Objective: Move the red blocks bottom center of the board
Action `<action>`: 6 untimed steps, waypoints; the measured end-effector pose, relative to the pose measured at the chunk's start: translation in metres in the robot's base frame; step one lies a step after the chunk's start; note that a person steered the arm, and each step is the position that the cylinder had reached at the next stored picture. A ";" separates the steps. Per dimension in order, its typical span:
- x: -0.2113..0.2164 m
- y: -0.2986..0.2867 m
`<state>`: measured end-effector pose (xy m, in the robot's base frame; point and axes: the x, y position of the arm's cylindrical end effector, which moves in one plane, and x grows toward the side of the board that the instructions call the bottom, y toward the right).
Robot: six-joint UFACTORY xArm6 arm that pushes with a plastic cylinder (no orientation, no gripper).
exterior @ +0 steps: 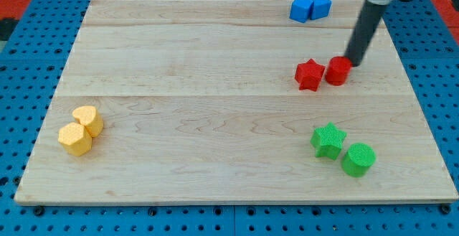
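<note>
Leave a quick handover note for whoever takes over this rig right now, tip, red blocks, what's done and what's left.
My tip sits at the upper right edge of the red cylinder, seemingly touching it.
The red star is right beside the cylinder, on its left. Both are on the board's right side, above the middle.
Done: the reds are paired up.
Left: push both down and left to bottom center, passing left of the green blocks.

My tip (352, 63) reaches down at a slant from the view's top right.
</note>
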<state>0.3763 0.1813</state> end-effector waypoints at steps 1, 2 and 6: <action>0.004 -0.047; -0.005 0.000; -0.031 -0.078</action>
<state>0.3456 0.1028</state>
